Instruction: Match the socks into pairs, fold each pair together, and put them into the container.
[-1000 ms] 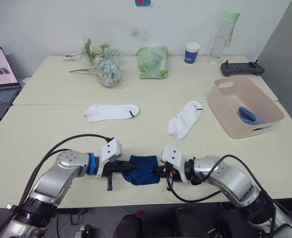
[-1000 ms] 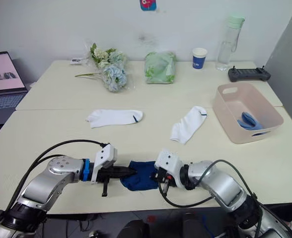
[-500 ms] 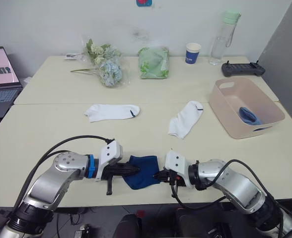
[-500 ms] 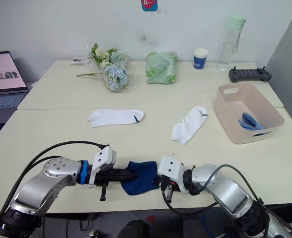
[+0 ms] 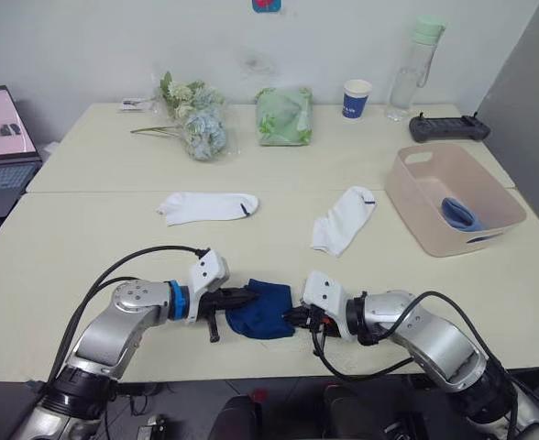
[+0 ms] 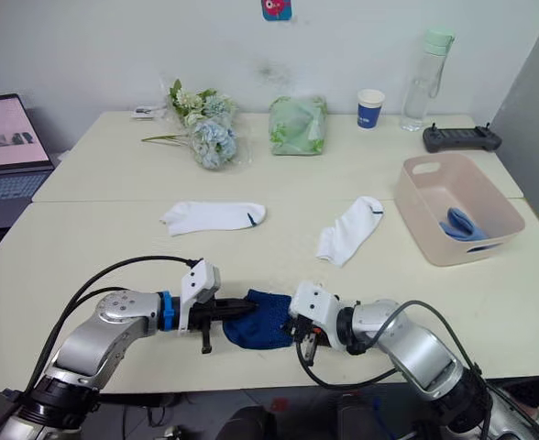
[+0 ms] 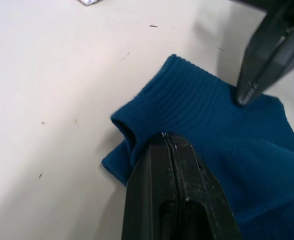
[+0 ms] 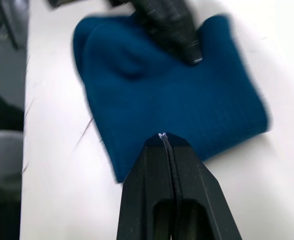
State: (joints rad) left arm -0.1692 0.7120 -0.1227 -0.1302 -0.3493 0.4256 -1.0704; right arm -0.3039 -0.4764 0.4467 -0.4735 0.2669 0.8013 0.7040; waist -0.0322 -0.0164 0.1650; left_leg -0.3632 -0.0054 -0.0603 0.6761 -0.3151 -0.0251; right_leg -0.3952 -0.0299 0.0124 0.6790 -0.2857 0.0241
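Pinching the folded navy socks (image 5: 262, 310): left tool (image 5: 251, 295) clamped; right tool (image 5: 294, 318) together at its edge

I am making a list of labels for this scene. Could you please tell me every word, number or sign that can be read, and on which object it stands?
No text can be read here.
Blue paper cup: no print can be made out.
Laptop screen: a page is shown, its text too small to read.
Sticker on the wall: cut off, nothing legible.
Water bottle: no label visible.
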